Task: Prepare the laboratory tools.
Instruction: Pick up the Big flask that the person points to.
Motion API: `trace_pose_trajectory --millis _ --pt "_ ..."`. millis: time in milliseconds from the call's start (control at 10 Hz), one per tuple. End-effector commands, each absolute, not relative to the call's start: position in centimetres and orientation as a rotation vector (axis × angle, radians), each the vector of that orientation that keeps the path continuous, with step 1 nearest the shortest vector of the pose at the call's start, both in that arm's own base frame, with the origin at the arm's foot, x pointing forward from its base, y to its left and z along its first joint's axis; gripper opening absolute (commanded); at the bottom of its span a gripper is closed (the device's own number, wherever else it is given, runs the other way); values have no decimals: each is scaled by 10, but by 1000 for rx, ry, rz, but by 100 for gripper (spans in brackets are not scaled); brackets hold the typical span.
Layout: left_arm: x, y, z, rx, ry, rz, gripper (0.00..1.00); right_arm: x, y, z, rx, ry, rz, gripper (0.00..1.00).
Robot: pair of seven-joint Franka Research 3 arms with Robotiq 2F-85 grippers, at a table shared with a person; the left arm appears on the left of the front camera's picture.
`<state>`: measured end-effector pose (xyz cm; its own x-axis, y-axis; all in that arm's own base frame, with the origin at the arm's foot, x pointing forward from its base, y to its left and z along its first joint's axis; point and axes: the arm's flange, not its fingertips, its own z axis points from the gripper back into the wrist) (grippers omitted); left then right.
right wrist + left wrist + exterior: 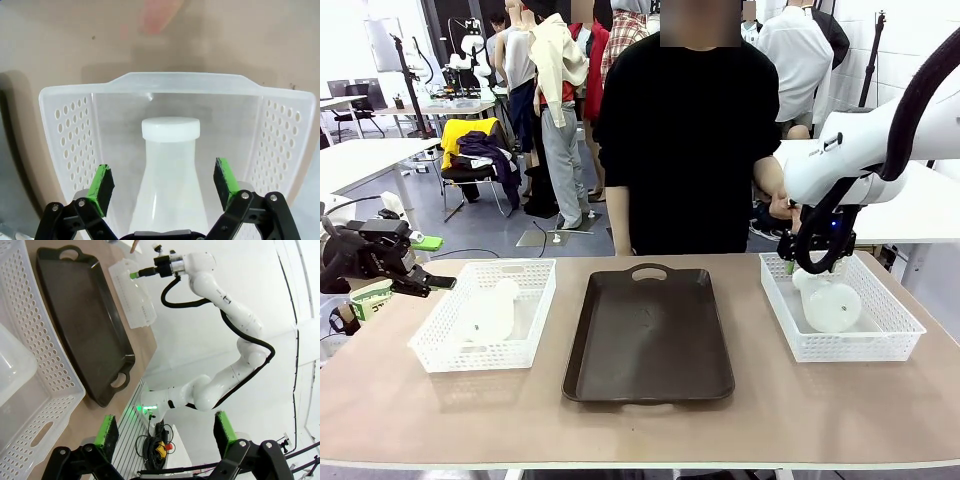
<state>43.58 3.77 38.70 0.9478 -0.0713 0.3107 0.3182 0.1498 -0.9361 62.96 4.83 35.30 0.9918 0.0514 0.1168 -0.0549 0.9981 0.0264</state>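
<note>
Two frosted-white flasks lie on their sides, one in each white mesh basket. The right flask (832,305) rests in the right basket (895,335). My right gripper (808,262) hangs over that basket's far end, open. In the right wrist view its green pads (102,186) stand on either side of the flask's neck (170,170), below the cap, with a gap on each side. The left flask (490,312) lies in the left basket (440,355). My left gripper (435,283) hovers open beside that basket's left rim, holding nothing; its open fingers (107,432) show in the left wrist view.
A dark brown handled tray (650,340) lies bare between the baskets. A person in black stands at the far side, one hand (780,205) near my right arm, and a blurred fingertip (157,15) shows beyond the right basket. A green-and-white item (370,297) sits under my left gripper.
</note>
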Motion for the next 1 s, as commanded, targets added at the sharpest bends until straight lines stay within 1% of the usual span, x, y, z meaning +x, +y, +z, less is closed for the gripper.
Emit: trace_pose_trajectory --millis 0,500,600,900 --pt "436 39 389 -1394 -216 -285 100 637 52 340 7 -124 17 100" --pt "436 39 389 -1394 -216 -285 100 646 47 325 3 -67 8 100" --pt "436 39 389 -1394 -216 -285 100 645 46 325 0 -64 12 95" --pt "436 39 389 -1394 -216 -285 100 646 45 321 -5 -32 -13 46"
